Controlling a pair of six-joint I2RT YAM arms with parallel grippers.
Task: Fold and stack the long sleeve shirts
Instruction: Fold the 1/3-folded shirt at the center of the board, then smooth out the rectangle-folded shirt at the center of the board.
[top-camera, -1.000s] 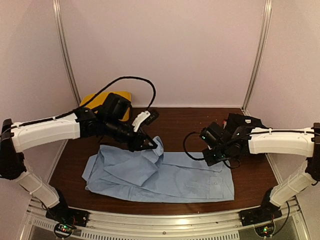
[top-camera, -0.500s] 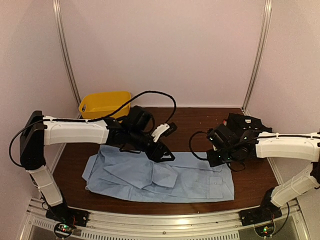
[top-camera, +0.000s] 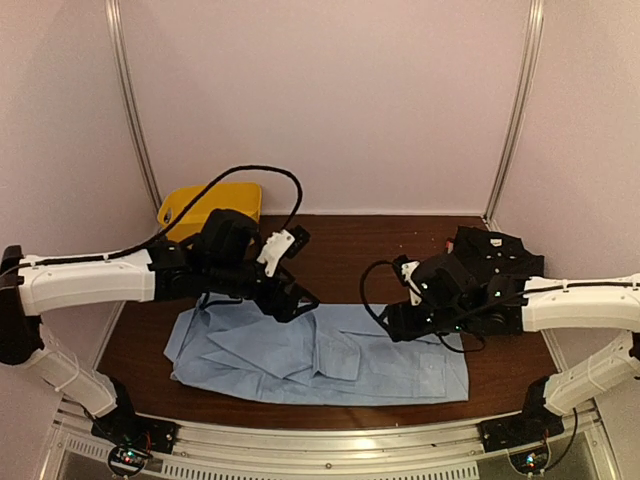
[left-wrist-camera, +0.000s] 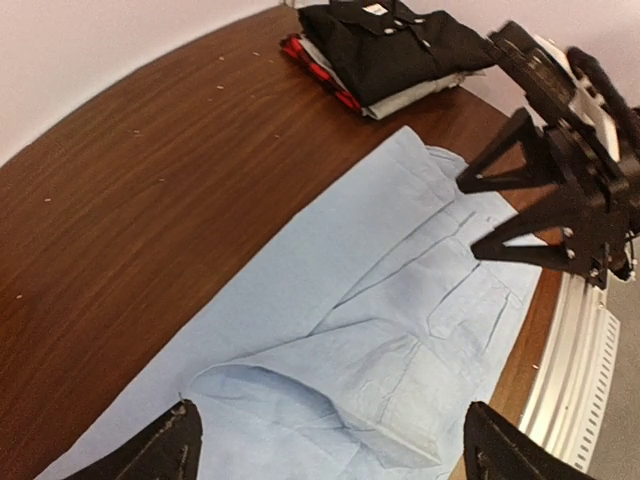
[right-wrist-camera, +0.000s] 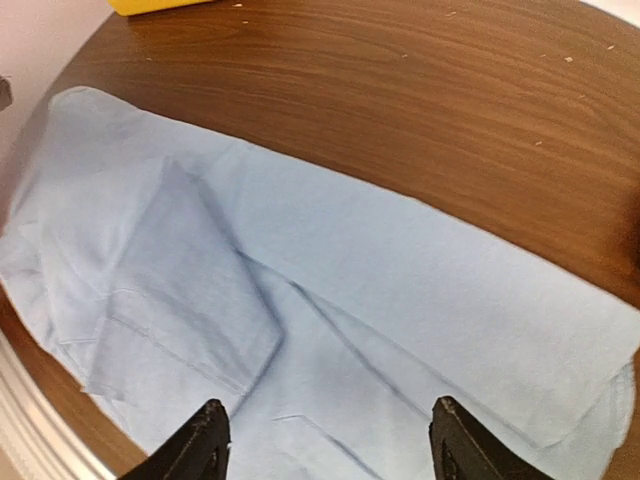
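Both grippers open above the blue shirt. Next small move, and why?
Probably draw the left gripper back to the left and move the right gripper left and down to the folded-in sleeve of the light blue shirt: it lies flat with one sleeve folded in, and both jaws are open, empty, near its far edge.

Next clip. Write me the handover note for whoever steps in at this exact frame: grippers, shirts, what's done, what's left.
Left gripper: open, empty, over the far edge of the light blue shirt.
Right gripper: open, empty, above the same shirt's right half.
Light blue shirt: flat on the table near the front edge, a sleeve folded in over the body, otherwise spread out long.
Black shirt: folded, at the far right, lying on a folded pale grey shirt.
Done: those two. Left: finish folding the light blue shirt and set it on the black shirt.
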